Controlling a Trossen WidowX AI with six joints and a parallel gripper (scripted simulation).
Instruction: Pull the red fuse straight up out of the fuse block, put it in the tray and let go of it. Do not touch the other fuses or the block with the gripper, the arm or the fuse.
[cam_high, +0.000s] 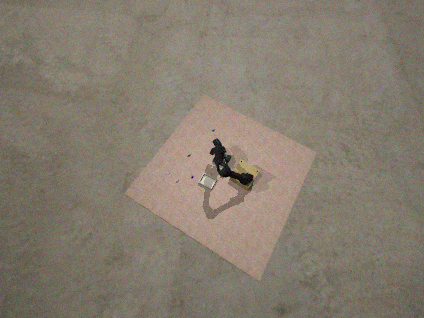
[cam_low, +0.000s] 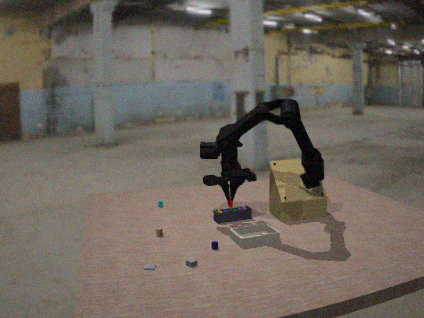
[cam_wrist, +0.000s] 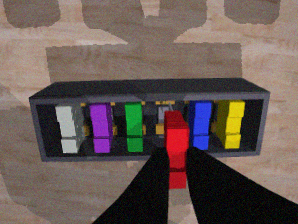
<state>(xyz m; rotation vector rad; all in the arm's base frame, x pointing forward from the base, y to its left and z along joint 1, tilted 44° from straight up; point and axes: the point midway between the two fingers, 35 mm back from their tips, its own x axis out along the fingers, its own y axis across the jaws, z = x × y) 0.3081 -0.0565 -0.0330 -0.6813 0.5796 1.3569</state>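
My gripper is shut on the red fuse, just above the fuse block. In the wrist view the red fuse is out of its slot, between the green fuse and the blue fuse. The white fuse, purple fuse and yellow fuse stand in the block. The tray shows no fuse inside and lies beside the block. The arm hides most of the block in the top view.
The arm's wooden stand is right of the block. A teal cylinder, a brown cylinder, a dark blue cylinder and two small grey pieces lie on the mat.
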